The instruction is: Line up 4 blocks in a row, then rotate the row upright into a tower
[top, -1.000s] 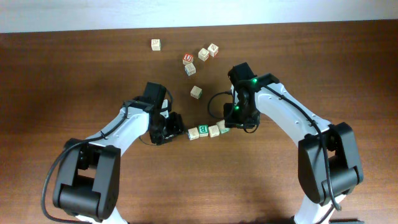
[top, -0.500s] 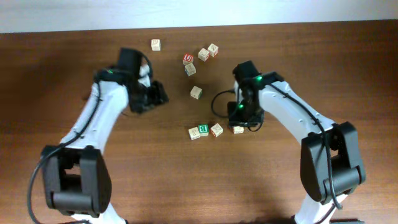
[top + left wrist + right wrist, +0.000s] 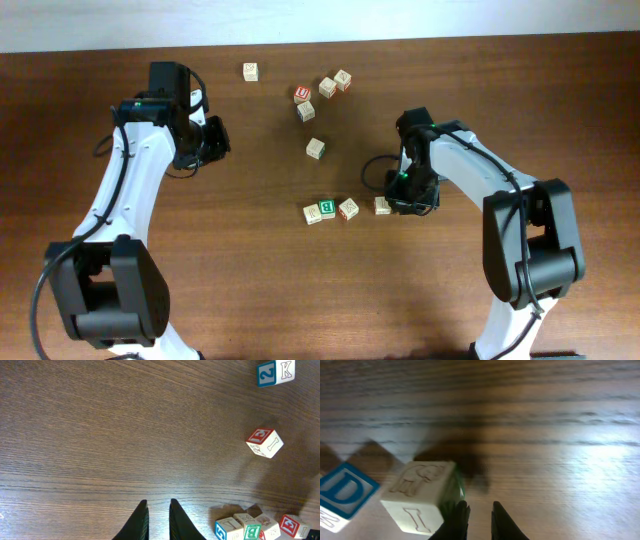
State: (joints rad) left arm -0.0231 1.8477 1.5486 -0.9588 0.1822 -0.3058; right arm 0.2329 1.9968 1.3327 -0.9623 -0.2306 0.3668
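Four blocks between both arms

A dark brown wood-grain surface is seen carrying small pale-wood alphabet cubes. Four cubes are set in a loose row near the middle, one with a green "B" face. One cube lies alone above them. Five more are scattered toward the far edge, among them a red-topped cube.

Even bright light; blurred right-wrist view.
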